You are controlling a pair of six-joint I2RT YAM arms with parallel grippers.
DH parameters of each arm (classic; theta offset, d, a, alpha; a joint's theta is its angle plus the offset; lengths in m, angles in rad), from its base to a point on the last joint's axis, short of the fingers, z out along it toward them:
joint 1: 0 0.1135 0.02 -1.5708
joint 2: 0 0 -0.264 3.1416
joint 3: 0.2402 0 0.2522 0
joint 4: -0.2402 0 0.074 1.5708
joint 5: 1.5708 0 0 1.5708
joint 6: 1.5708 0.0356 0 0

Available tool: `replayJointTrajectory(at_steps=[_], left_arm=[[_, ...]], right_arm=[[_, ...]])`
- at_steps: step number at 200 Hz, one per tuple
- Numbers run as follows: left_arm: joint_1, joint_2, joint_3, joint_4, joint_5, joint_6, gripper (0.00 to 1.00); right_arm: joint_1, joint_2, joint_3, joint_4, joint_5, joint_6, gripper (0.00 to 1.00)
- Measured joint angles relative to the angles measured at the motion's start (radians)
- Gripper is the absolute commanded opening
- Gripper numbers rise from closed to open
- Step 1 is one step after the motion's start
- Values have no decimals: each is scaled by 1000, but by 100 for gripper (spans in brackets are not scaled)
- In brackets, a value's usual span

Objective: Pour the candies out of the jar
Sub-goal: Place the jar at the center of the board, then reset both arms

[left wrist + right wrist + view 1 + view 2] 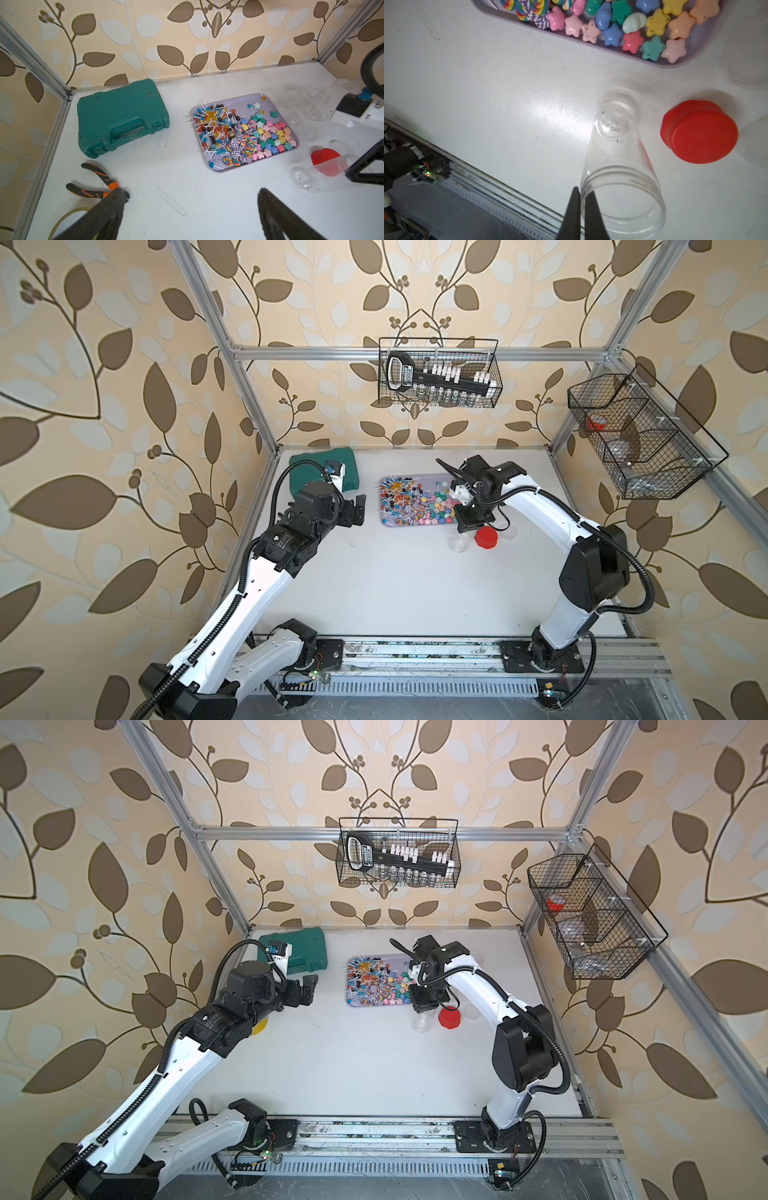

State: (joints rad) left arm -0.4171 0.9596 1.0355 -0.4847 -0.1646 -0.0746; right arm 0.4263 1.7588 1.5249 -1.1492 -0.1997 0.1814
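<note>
The candies (411, 504) (376, 984) lie heaped in a lilac tray (216, 170): lollipops on sticks, rainbow swirls, pastel stars (633, 27). The clear jar (618, 158) is empty. My right gripper (581, 194) is shut on its rim, one finger inside the mouth and one outside. The jar (459, 543) (318, 176) hangs tilted just in front of the tray's near right corner, base low over the table, beside a red lid (702, 133). My left gripper (190, 207) stands open and empty left of the tray, above the table.
A green tool case (122, 118) lies at the back left, orange-black pliers (95, 182) and a yellow tape roll (259, 1029) near the left arm. More clear jars (318, 99) stand right of the tray. Wire baskets (440, 373) hang on the walls.
</note>
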Motion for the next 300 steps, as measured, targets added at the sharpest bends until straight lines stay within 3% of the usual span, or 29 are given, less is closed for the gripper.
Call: replayJointTrajectory(at_steps=[32, 50, 67, 124, 137, 152, 156, 160, 164, 189, 229, 271, 300], left_arm=[[0, -25, -50, 2, 0, 36, 99], [0, -39, -75, 5, 0, 60, 99], [0, -51, -94, 16, 0, 77, 99], [0, -42, -109, 72, 28, 98, 99], [5, -6, -93, 83, 55, 105, 99], [6, 103, -15, 78, 99, 119, 99], [6, 130, 9, 80, 112, 122, 99], [6, 169, 37, 87, 126, 124, 99], [6, 206, 64, 97, 142, 126, 99], [11, 351, 115, 213, 226, 124, 99], [76, 386, -79, 441, 328, 49, 99], [204, 292, -219, 519, 296, 32, 99], [280, 190, -276, 560, 240, 45, 99]], right_arm=[[25, 21, -10, 24, 24, 25, 0], [29, 21, -10, 33, 37, 41, 29], [32, 22, -10, 40, 56, 42, 46], [39, 22, 32, 32, 104, 65, 51], [39, 20, 61, 29, 115, 69, 56], [39, 13, 109, 23, 126, 74, 69], [39, 8, 123, 24, 126, 80, 78], [38, 4, 134, 24, 130, 73, 96], [36, -3, 146, 25, 131, 85, 99], [12, -74, 174, 52, 151, 85, 99], [-134, -300, -14, 222, 172, 108, 99], [-275, -533, -232, 433, 213, 129, 99], [-296, -594, -333, 573, 273, 113, 99]])
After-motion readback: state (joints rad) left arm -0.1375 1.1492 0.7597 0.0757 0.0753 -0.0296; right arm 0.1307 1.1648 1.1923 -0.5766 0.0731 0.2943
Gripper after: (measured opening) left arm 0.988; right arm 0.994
